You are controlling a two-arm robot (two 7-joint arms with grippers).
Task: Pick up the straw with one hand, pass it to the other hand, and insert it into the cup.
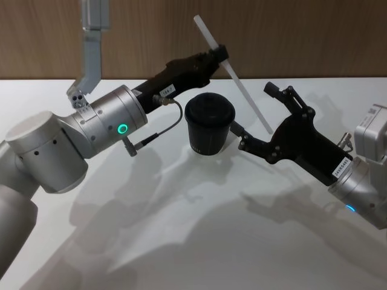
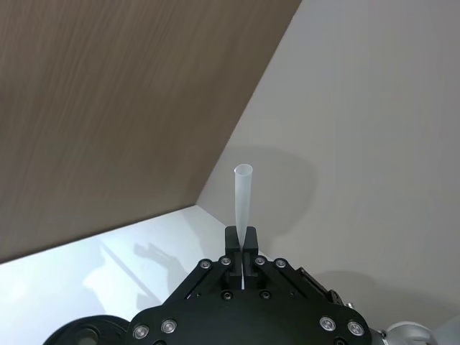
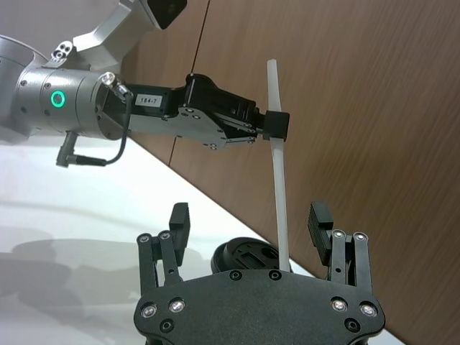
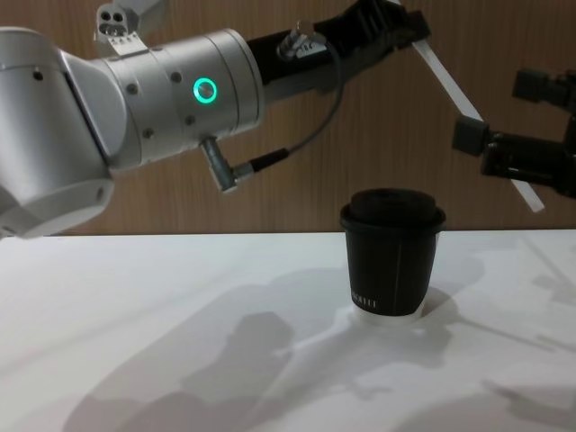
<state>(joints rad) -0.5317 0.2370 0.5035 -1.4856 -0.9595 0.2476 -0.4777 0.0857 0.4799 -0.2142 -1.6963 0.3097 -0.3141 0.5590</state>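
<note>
- The left gripper [image 1: 222, 53] is clenched on the white straw [image 1: 242, 84], which hangs tilted, above and right of the black lidded cup [image 1: 209, 124].
- The right gripper [image 1: 253, 109], just right of the cup, is released, with its jaws spread around the straw's lower part.
- We should pull it clear, set the straw upright over the lid, and lower it slowly.

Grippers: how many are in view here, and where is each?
2. The left gripper is shut on the straw, above the cup. The right gripper is open at the cup's right, straddling the straw's lower part.
</note>
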